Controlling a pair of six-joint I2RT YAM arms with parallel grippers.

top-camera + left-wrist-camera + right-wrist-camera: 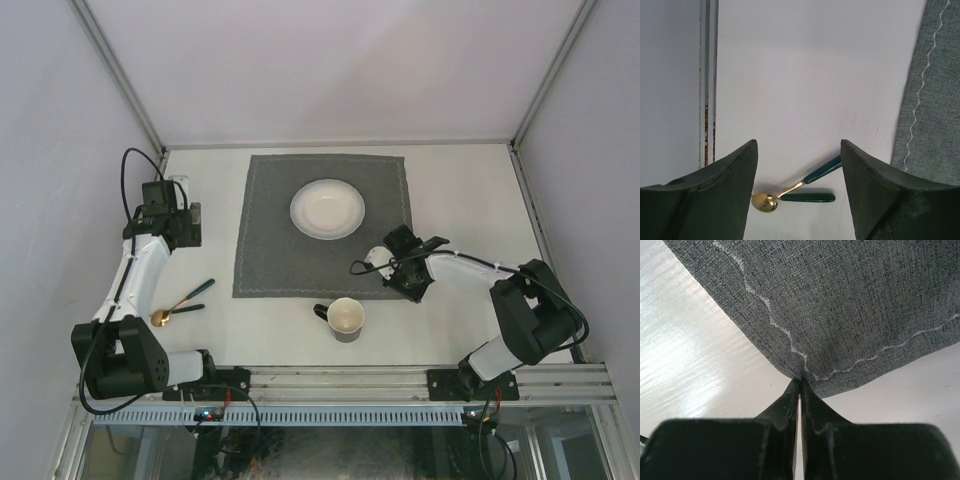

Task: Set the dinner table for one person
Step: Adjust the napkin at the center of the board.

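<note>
Gold-bowled spoon (183, 301) lies on the table (470, 200) at its near left, handle slanting toward the mat (270, 250), nearer than the partly open left gripper (799, 150) and closest to that arm; farther right, the closed right gripper (800, 381) pinches the mat's near corner, plate (327, 209) beyond.

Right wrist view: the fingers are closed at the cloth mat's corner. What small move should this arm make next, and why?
Probably a short, low pull of that corner outward to smooth it. The right gripper is shut on a corner of the grey mat, which puckers slightly there, and the plate rests on the mat, so lifting might shift it.
</note>
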